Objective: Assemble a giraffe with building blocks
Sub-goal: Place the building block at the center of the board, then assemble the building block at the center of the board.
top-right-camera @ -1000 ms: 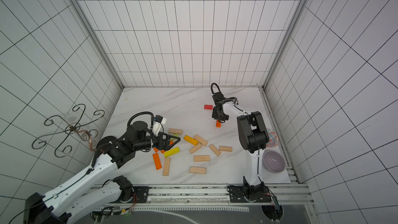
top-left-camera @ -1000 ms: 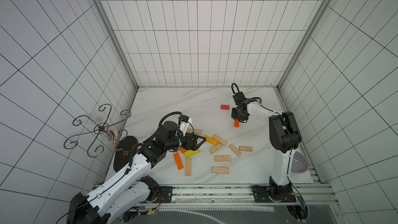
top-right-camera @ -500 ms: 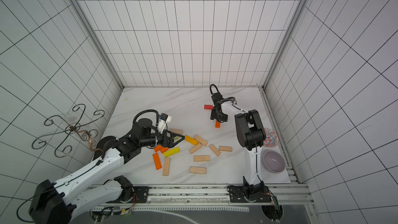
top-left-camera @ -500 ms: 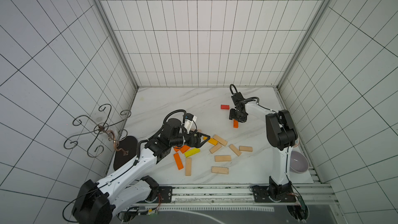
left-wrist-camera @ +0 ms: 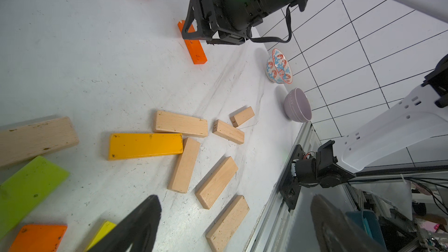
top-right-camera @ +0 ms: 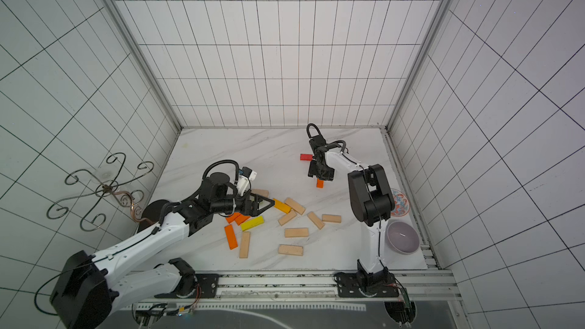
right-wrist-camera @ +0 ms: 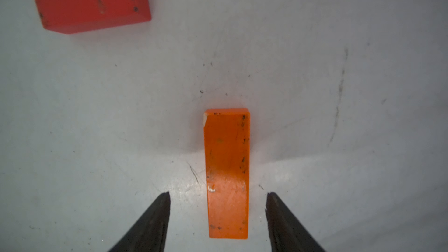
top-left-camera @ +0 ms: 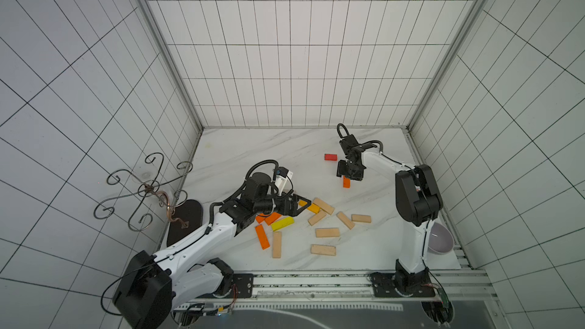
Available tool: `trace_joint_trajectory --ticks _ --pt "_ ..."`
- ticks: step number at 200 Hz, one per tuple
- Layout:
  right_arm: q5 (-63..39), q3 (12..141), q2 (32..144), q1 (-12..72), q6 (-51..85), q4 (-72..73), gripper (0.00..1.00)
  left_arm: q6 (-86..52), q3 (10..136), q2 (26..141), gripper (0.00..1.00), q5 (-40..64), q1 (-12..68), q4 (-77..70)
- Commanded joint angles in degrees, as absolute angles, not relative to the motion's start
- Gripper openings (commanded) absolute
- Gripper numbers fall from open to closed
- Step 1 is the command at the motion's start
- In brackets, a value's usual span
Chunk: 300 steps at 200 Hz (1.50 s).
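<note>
Bowls: purple bowl (top-right-camera: 403, 238) and patterned bowl (top-right-camera: 401, 205), lower right of frame.
My right pincer (right-wrist-camera: 217, 193): apart, straddling orange block (right-wrist-camera: 226, 173), untouched; red block (top-left-camera: 330, 156) to its upper left.
My left pincer (top-left-camera: 300, 207): wide apart beside amber block (top-right-camera: 282, 206), centre.

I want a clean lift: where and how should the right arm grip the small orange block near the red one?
Probably pinch the orange block across its long sides, near mid-length, straight down from above. It lies flat with both sides free, and its narrow width fits between the right tool's open fingers.
</note>
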<state>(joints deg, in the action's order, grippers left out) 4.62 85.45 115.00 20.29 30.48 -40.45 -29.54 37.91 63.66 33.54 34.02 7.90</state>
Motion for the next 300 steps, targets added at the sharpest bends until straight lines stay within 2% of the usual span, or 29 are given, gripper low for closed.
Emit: trace_joint_trajectory --ticks 1,55,98,143,234,300 --pt "3.45 84.99 116.40 20.65 31.25 -43.33 0.61 -28.46 39.25 64.02 0.97 34.76 33.75 6.51" --pt "3.69 84.55 118.02 20.39 30.00 -43.43 0.50 -27.96 39.34 65.16 0.97 35.19 33.31 6.16" --pt "3.34 85.23 119.25 20.26 27.70 -43.48 0.34 -27.80 40.03 66.61 0.97 36.15 33.17 6.15" --pt "3.43 87.23 120.44 19.44 26.50 -43.85 0.26 -27.60 40.21 66.96 0.96 36.39 32.62 6.15" --pt "2.86 105.85 131.27 17.65 23.85 -48.84 0.26 -27.42 40.84 68.25 0.96 37.55 30.62 5.97" --pt "2.46 119.93 139.04 17.51 22.51 -53.01 0.30 -27.11 40.79 68.44 0.97 37.25 30.32 6.50"
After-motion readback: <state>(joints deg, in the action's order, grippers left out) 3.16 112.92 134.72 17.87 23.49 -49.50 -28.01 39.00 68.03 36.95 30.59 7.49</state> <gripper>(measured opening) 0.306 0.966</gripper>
